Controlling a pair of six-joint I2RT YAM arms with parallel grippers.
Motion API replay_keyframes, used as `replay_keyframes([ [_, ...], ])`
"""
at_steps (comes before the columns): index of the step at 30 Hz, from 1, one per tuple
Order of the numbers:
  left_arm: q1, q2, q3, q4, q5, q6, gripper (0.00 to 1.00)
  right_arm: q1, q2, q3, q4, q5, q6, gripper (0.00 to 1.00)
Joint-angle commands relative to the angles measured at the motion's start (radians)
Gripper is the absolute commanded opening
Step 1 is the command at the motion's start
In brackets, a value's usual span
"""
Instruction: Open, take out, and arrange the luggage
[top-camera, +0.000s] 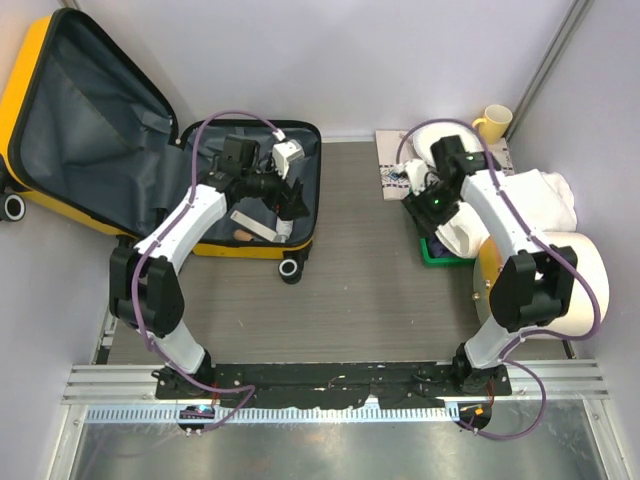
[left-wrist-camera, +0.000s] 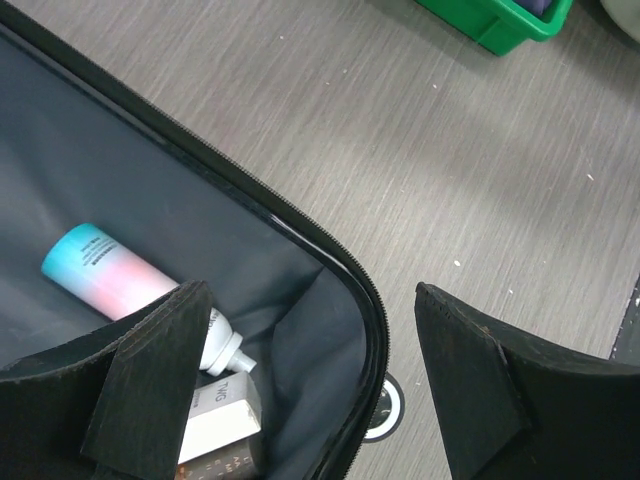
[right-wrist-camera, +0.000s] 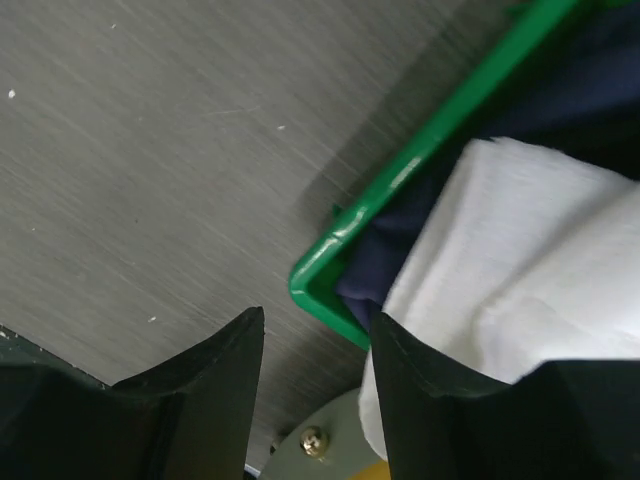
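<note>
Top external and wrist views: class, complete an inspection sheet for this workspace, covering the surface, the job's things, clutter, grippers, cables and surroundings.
Surface: grey wood-grain table, a few pale specks.
Job's things: yellow suitcase lying open at far left, lid swung back; a blue-to-pink tube and a white box inside.
Clutter: green tray holding white cloth over dark cloth; yellow mug; cream cylinder.
Grippers: left gripper open over the suitcase's corner; right gripper half open, empty, at the tray's corner.
Cables: purple cable looping along each arm.
Surroundings: pale walls; metal rail at the near edge.
</note>
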Motion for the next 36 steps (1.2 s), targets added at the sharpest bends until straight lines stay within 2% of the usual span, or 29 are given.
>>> replay_keyframes([
  [1, -0.002, -0.074, 0.010, -0.013, -0.060, 0.004, 0.86, 0.060, 0.025, -0.125, 0.138, 0.013, 0.023, 0.51],
  [7, -0.003, -0.087, -0.011, -0.006, -0.077, -0.057, 0.86, 0.063, 0.129, -0.168, 0.233, 0.063, -0.003, 0.49],
  [10, -0.002, -0.082, -0.011, 0.008, -0.091, -0.094, 0.86, 0.060, 0.189, -0.159, 0.294, 0.150, 0.004, 0.47],
  [13, -0.002, -0.085, -0.014, 0.002, -0.109, -0.089, 0.86, 0.031, 0.223, -0.145, 0.349, 0.253, 0.024, 0.43],
  [16, -0.002, -0.088, -0.013, -0.023, -0.117, -0.074, 0.86, -0.021, 0.247, -0.104, 0.359, 0.275, 0.064, 0.33],
  [17, -0.002, -0.087, -0.014, -0.027, -0.121, -0.073, 0.86, -0.032, 0.247, -0.096, 0.368, 0.283, 0.070, 0.25],
  [23, -0.002, -0.088, -0.025, -0.050, -0.112, -0.062, 0.86, -0.055, 0.206, -0.076, 0.373, 0.287, 0.072, 0.22],
  [25, -0.002, -0.084, -0.022, -0.060, -0.109, -0.057, 0.86, -0.064, 0.185, -0.069, 0.357, 0.278, 0.058, 0.32],
  [26, -0.002, -0.082, -0.018, -0.066, -0.103, -0.054, 0.87, -0.067, 0.174, -0.059, 0.325, 0.266, 0.054, 0.51],
  [28, -0.002, -0.073, -0.004, -0.072, -0.080, -0.048, 0.87, -0.073, 0.125, -0.014, 0.244, 0.157, 0.034, 0.70],
  [31, -0.003, -0.067, 0.005, -0.081, -0.054, -0.045, 0.87, -0.073, 0.022, 0.046, 0.163, 0.015, 0.018, 0.82],
  [33, -0.008, -0.070, 0.001, -0.083, -0.049, -0.042, 0.88, -0.072, -0.018, 0.117, 0.089, -0.068, 0.017, 0.84],
  [36, -0.008, -0.076, -0.007, -0.095, -0.051, -0.024, 0.88, -0.073, -0.062, 0.207, 0.015, -0.087, 0.060, 0.84],
])
